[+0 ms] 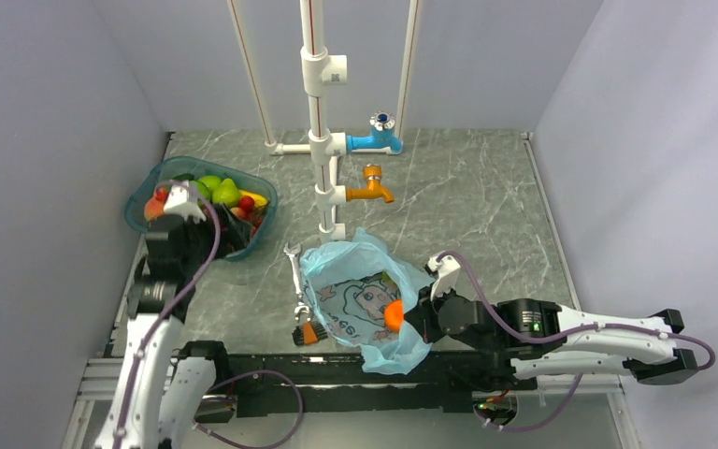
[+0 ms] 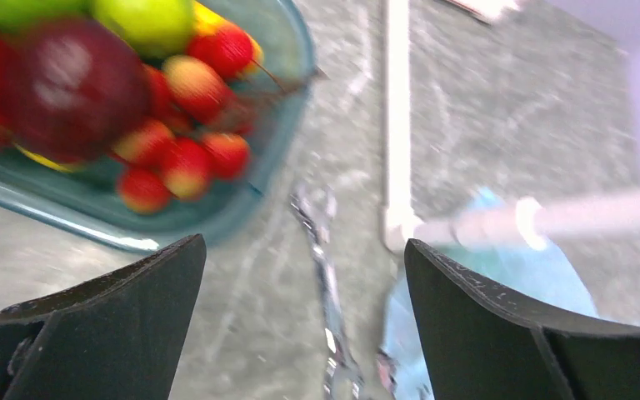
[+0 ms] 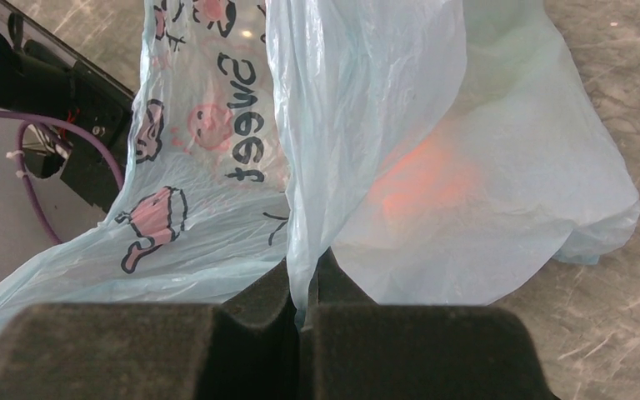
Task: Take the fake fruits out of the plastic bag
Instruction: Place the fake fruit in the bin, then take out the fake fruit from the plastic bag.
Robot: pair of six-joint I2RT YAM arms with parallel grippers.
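The right gripper point(image 3: 300, 275) is pinched tight on a fold of the bag point(image 3: 433, 100), with the film running up from between its jaws. The orange point(image 3: 421, 179) glows through the plastic just beyond the tips and a little to their right, so it lies inside the bag, close to the pinch. The left gripper point(image 2: 302, 250) hangs with its jaws spread wide and nothing between them. The basket point(image 2: 292, 100) lies ahead and to the left of its tips, with a plum point(image 2: 71, 87) among the fruit in it, and a corner of the bag shows by its right-hand finger. The step in hand looks like fetching the orange. To do it well, the right jaws should hold the fold high and taut so the mouth gapes. The left jaws should enter open through that mouth, not press through the film, then straddle the orange at its widest and close on fruit alone. Any plastic caught with it would likely drag the bag along.
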